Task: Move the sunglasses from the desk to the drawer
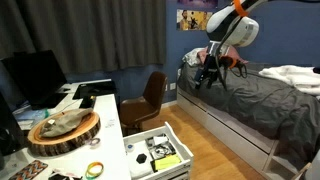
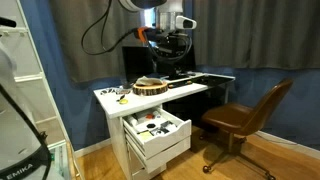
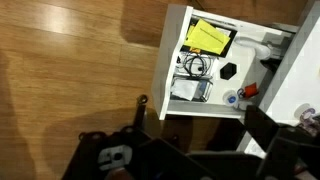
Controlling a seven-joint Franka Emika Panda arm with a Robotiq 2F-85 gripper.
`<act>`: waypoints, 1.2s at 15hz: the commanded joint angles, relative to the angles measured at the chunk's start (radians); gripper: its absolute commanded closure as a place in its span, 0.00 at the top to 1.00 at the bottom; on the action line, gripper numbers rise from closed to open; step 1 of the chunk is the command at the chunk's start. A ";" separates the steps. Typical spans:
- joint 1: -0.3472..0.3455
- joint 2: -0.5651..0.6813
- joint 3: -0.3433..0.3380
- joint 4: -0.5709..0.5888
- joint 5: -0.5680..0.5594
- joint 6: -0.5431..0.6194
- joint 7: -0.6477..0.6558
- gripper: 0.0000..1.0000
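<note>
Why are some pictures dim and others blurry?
In both exterior views the room is dim and soft; the long white desk glares brightest. In the wrist view the black end effector is a blurred silhouette, the open white drawer overexposed.

You have the drawer (image 2: 163,139) pulled out beneath one short end of the desk (image 1: 106,108), with small items (image 3: 205,40) in it. On the worktop, a round slab (image 1: 62,128) lies between that end and the monitor (image 1: 35,75). The chair (image 1: 152,95) stands beside the long edge, with the bed (image 1: 250,100) behind it.

Small items in the drawer (image 2: 166,137) and on the desk (image 2: 190,89), too tiny to identify
</note>
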 commanded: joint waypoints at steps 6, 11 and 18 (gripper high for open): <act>-0.024 0.001 0.023 0.002 0.007 -0.004 -0.005 1.00; 0.024 0.046 0.098 0.085 -0.029 -0.044 0.021 1.00; 0.155 0.233 0.346 0.358 -0.141 -0.188 0.069 1.00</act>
